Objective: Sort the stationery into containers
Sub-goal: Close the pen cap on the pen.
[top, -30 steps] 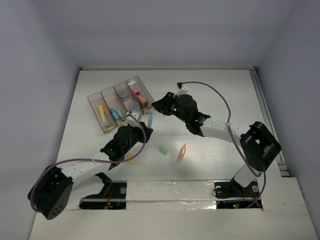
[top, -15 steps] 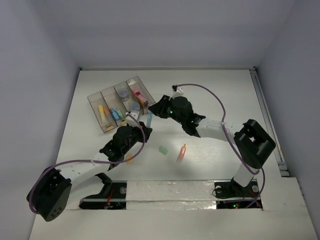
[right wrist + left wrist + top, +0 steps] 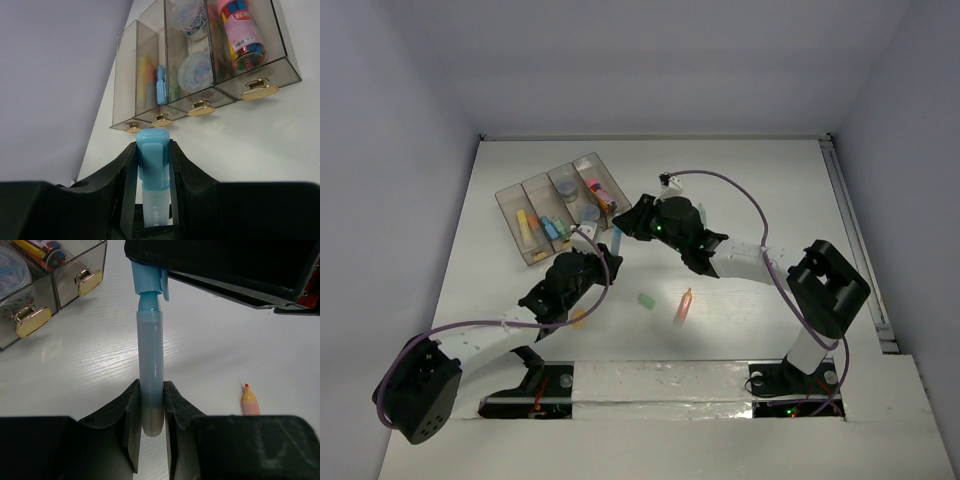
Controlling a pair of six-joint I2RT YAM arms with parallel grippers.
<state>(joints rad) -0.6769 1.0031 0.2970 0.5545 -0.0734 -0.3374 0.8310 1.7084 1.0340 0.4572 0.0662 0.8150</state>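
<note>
While 1 blue marker [image 3: 150, 355] hangs near the 4-compartment tray [image 3: 125, 85], I have my left gripper [image 3: 151, 395] pinching its barrel and my right gripper [image 3: 153, 150] clamping its cap [image 3: 152, 137], apparently to seat it.

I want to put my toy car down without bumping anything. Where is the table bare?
Biggest bare patch: far right of the table, between the right arm and the side wall. Also the strip behind the tray. Crowded: the middle, where left gripper and right gripper clamp the blue pen, with the green block and orange marker nearby.
</note>
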